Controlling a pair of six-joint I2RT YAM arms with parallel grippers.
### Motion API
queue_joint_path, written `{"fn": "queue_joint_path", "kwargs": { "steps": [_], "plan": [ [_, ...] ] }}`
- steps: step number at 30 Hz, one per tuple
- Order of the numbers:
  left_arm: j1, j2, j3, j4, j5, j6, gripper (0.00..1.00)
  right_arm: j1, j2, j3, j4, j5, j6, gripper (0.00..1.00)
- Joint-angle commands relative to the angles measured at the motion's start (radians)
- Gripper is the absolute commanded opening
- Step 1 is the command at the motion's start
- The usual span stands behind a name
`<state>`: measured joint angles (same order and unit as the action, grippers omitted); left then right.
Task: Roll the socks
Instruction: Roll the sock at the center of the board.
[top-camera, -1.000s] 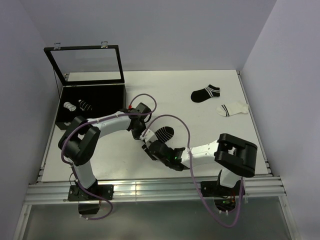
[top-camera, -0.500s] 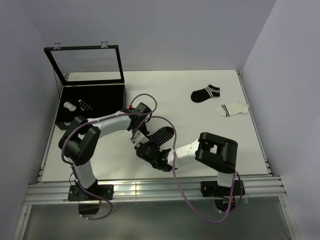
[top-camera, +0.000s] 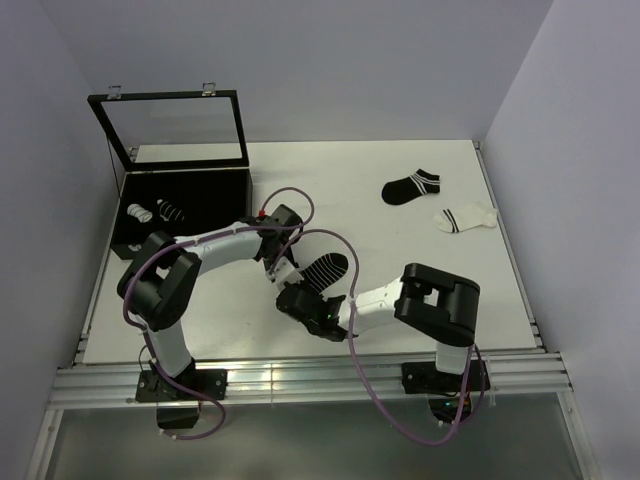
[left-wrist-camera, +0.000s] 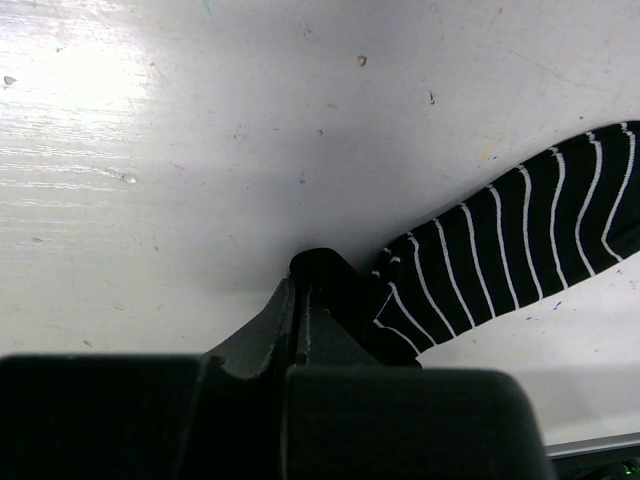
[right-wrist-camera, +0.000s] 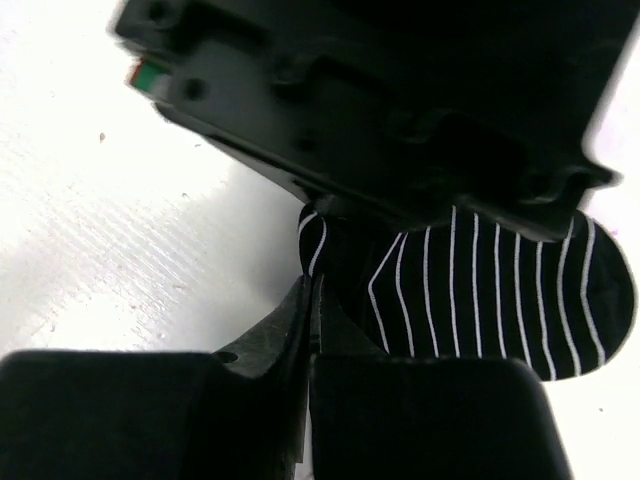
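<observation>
The right gripper (right-wrist-camera: 311, 295) occupies the lower frame, its two fingers pressed together. Their tips meet the near edge of the striped sock (right-wrist-camera: 480, 300), black with thin white lines. Fabric appears to be pinched between them, though the contact point is dark. A black housing (right-wrist-camera: 350, 90) with a green indicator (right-wrist-camera: 147, 76) overhangs the sock. The white table (right-wrist-camera: 100, 250) lies to the left.

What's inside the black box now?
A white rolled sock and a black striped rolled sock sit side by side at the black box's left end. The rest is too dark to read; the left arm covers its near-right corner.
</observation>
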<state>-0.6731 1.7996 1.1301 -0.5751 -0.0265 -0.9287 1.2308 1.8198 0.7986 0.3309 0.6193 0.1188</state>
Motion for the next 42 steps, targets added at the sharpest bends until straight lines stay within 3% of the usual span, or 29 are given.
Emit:
{"fn": "queue_joint_path", "kwargs": {
  "steps": [1, 8, 16, 26, 35, 42],
  "plan": [
    [0.012, -0.034, 0.008, 0.012, 0.003, 0.001, 0.01, -0.048, -0.046, -0.061, -0.050, -0.131, 0.073, 0.00],
    [0.030, -0.138, -0.062, 0.087, -0.010, -0.070, 0.22, -0.217, -0.166, -0.165, 0.042, -0.521, 0.153, 0.00],
    [0.038, -0.259, -0.151, 0.176, -0.038, -0.117, 0.46, -0.437, -0.151, -0.185, 0.148, -1.004, 0.272, 0.00],
    [0.026, -0.302, -0.305, 0.354, 0.017, -0.102, 0.47, -0.622, 0.028, -0.055, 0.193, -1.414, 0.468, 0.00],
    [0.006, -0.257, -0.331, 0.423, 0.031, -0.105, 0.47, -0.726, 0.176, -0.010, 0.241, -1.538, 0.616, 0.00],
    [-0.002, -0.198, -0.309, 0.434, 0.031, -0.093, 0.47, -0.758, 0.257, 0.007, 0.241, -1.557, 0.633, 0.00]
  ]
}}
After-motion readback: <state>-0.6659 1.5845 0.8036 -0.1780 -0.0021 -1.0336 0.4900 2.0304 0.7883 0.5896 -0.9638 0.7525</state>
